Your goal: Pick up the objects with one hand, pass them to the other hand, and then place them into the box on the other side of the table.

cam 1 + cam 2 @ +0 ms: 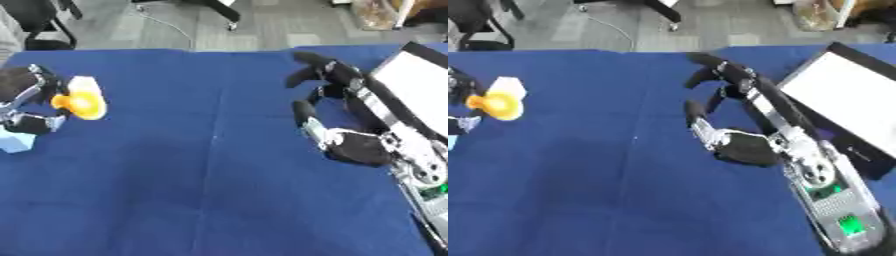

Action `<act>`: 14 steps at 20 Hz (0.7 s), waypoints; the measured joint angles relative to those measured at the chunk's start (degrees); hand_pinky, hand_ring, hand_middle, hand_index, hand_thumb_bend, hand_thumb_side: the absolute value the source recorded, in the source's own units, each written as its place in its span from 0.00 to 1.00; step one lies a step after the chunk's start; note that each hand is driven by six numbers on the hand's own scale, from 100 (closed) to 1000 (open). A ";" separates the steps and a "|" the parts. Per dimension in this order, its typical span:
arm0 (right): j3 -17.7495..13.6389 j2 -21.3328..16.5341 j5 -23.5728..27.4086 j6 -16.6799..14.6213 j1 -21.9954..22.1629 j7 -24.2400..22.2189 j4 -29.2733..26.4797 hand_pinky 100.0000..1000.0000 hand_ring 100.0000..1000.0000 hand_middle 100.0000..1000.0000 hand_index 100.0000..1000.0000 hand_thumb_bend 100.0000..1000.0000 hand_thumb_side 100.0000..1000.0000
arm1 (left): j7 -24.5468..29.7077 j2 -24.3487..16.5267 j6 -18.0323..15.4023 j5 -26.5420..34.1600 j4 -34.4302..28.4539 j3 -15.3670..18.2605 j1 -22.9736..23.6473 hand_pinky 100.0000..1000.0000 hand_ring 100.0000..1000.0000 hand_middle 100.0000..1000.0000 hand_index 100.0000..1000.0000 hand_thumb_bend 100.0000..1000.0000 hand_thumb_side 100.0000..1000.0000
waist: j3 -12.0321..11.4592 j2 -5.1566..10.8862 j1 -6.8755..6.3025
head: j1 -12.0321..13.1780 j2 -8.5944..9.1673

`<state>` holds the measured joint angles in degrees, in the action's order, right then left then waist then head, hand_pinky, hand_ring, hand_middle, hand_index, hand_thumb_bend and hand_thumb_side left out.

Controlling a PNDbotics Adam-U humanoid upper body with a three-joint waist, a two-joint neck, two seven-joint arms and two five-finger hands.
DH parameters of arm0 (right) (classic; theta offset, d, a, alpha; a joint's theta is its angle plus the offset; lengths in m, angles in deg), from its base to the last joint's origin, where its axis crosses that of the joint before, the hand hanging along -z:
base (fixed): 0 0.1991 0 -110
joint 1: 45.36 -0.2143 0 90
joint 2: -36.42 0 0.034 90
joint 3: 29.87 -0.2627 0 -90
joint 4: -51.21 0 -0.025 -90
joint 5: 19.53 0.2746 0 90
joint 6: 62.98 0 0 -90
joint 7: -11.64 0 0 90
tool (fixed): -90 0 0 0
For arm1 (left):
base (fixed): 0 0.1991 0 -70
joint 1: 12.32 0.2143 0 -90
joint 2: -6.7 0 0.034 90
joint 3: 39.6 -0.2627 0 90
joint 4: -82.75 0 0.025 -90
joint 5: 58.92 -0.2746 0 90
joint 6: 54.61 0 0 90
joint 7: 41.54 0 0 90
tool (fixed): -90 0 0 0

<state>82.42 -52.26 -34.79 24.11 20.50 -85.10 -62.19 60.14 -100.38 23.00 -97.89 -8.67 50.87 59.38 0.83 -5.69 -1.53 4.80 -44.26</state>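
A yellow-orange object with a pale white part [80, 99] is at the left edge of the blue table [210, 165], held by my left hand [24, 87], whose fingers curl on it from the left. My right hand [350, 140] hovers over the right half of the table, fingers spread and relaxed, holding nothing. A box with a white inside and black rim [846, 95] sits at the right edge, just beyond the right arm.
A light blue thing [15, 141] lies at the far left edge below the left hand. Chair legs and a cable [166, 25] are on the grey floor beyond the table's far edge.
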 measured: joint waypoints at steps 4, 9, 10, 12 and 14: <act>0.10 -0.73 -2.94 0.60 -3.22 0.48 0.00 0.50 0.82 0.70 0.93 0.00 0.35 | -0.20 7.06 -0.24 8.83 -5.27 -1.73 -1.88 0.51 0.27 0.28 0.23 0.01 0.00 | -0.41 0.03 0.72 | -0.27 0.00; 0.91 -0.86 -6.10 2.88 -7.22 -0.56 0.00 0.53 0.87 0.74 0.93 0.01 0.36 | 2.17 14.49 -1.62 16.46 -8.52 -5.60 -5.45 0.51 0.28 0.28 0.23 0.01 0.00 | -0.53 0.03 0.90 | -0.50 0.00; 1.10 -0.86 -6.38 3.32 -7.68 -0.91 0.00 0.53 0.88 0.75 0.93 0.04 0.36 | 2.78 15.52 -1.84 17.46 -8.85 -6.27 -6.12 0.51 0.28 0.28 0.23 0.01 0.00 | -0.55 0.01 0.92 | -0.55 0.00; 1.24 -0.86 -6.39 4.34 -8.15 -1.46 -0.01 0.50 0.89 0.75 0.93 0.06 0.39 | 3.96 17.21 -2.19 18.89 -9.35 -7.48 -7.40 0.51 0.28 0.28 0.23 0.01 0.00 | -0.66 -0.01 0.92 | -0.87 0.00; 1.46 -0.85 -5.11 6.11 -8.16 -1.44 -0.01 0.50 0.89 0.74 0.93 0.04 0.43 | 4.89 18.59 -2.48 19.83 -9.56 -8.47 -8.15 0.51 0.28 0.28 0.23 0.01 0.00 | -0.83 -0.01 0.92 | -1.11 0.00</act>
<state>83.88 -53.11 -39.90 30.21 12.34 -86.54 -62.20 65.03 -81.78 20.52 -78.06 -18.23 42.41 51.24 0.00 -5.70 -0.61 3.69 -44.26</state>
